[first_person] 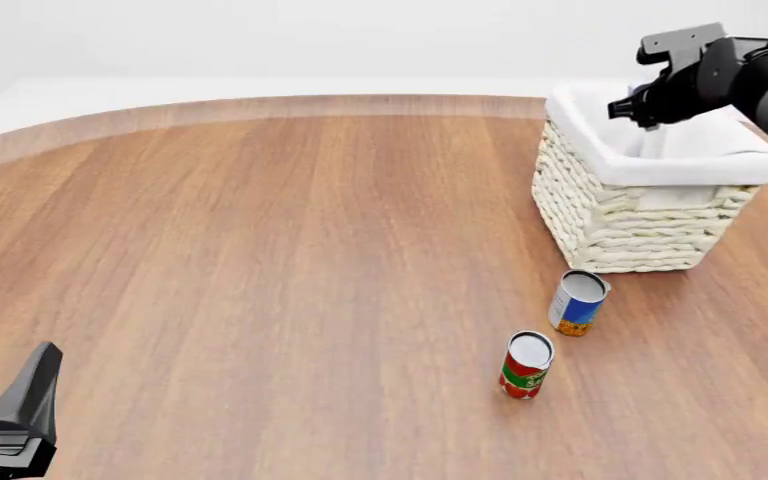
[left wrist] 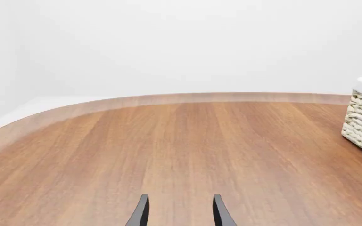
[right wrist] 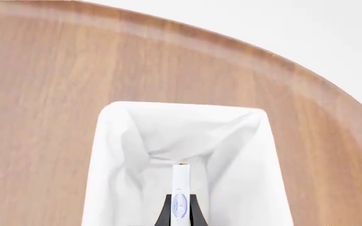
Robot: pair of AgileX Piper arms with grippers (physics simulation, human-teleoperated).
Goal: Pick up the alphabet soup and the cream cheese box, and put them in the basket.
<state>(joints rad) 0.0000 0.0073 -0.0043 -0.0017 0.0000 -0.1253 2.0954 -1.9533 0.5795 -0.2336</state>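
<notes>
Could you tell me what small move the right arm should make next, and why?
Probably open the right claw to release the cream cheese box. The wrist view shows the thin box clamped edge-on between its fingers, directly above the basket and its white lining, so it should drop inside. The alphabet soup stands on the table beside the basket, not yet collected.

I see the basket (first_person: 644, 205) near the table's (first_person: 251, 260) far right edge. Just in front of it stands the alphabet soup (first_person: 578, 302), with another can (first_person: 526, 365) just before that, toward the near edge. My right gripper (right wrist: 179, 214) holds the cream cheese box (right wrist: 180, 195) above the basket. My left gripper (first_person: 17, 415) sits at the near left corner.
</notes>
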